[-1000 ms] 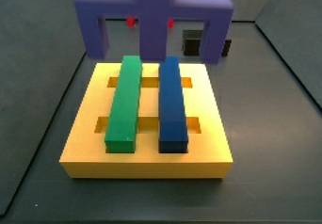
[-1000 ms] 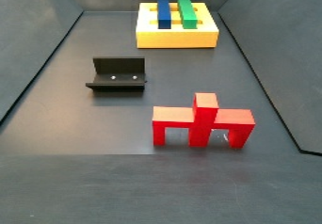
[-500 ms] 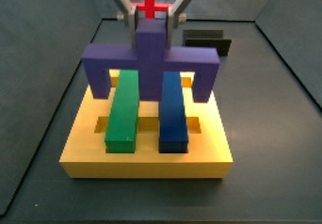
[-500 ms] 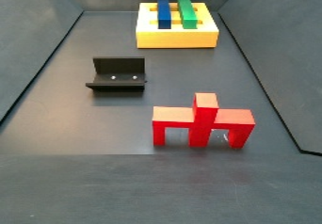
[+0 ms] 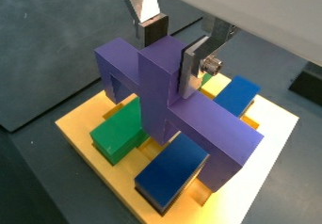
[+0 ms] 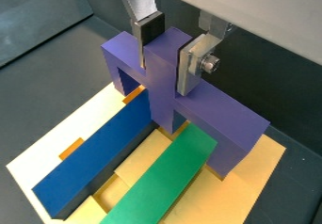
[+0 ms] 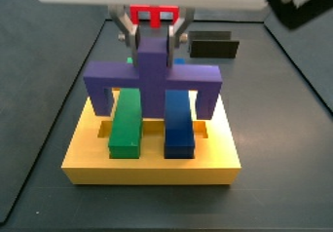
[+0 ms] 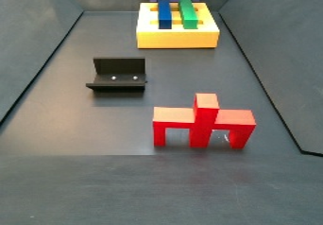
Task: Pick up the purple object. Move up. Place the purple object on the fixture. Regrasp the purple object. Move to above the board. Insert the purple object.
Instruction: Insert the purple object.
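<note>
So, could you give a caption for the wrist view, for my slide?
The gripper holds the purple object by its stem, above the yellow board with green bar and blue bar.

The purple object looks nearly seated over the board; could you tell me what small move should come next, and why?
Probably a short straight descent: the end effector grips the purple object by its stem, its legs already straddling the green bar and blue bar on the yellow board.
</note>
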